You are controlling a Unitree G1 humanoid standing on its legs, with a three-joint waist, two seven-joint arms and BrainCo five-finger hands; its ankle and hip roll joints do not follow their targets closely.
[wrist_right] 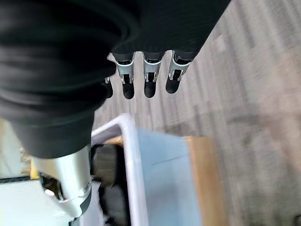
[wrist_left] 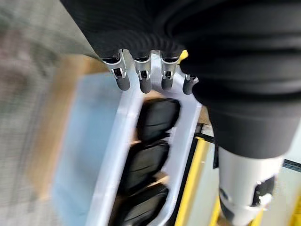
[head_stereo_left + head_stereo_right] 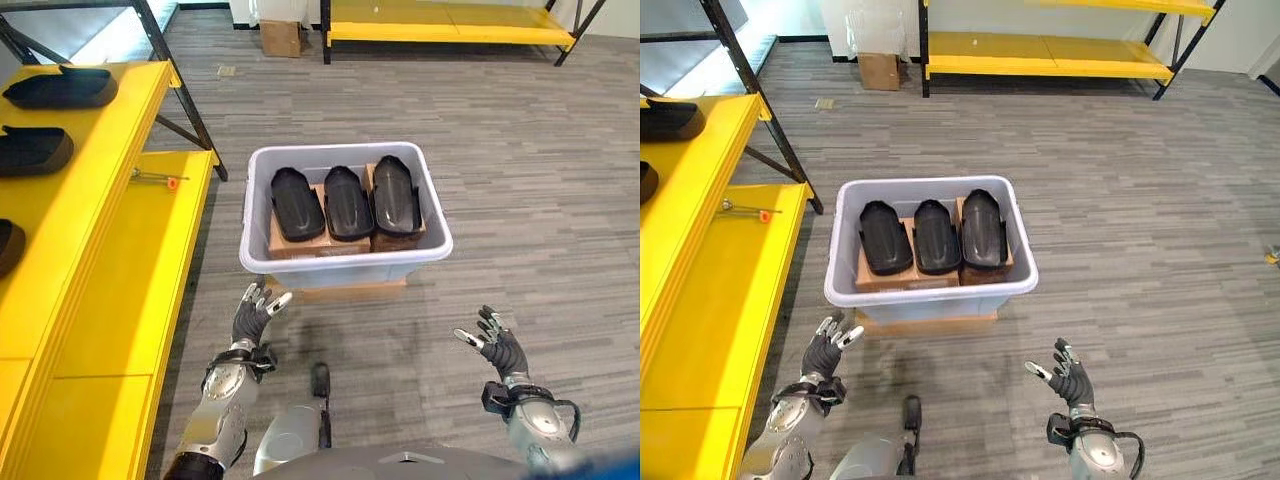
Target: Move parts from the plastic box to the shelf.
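**benchrat:** Since you asked what's where, going left to right: the yellow shelf (image 3: pixel 95 250) runs along the left side with a few black parts (image 3: pixel 62 88) already lying on its upper level. A small orange-tipped tool (image 3: pixel 160 179) sits on the lower level.

**k_lo:** And the hands?

**benchrat:** The left hand (image 3: pixel 252 316) hovers just in front of the plastic box (image 3: pixel 345 262), fingers loosely spread, holding nothing. The box sits on the grey floor on a flat cardboard piece (image 3: pixel 340 291), with three black parts (image 3: pixel 349 203) lying side by side inside on cardboard boxes (image 3: pixel 300 243).

**k_lo:** Right one?

**benchrat:** The right hand (image 3: pixel 494 343) is near the box's right corner, not touching it, fingers relaxed and empty too.
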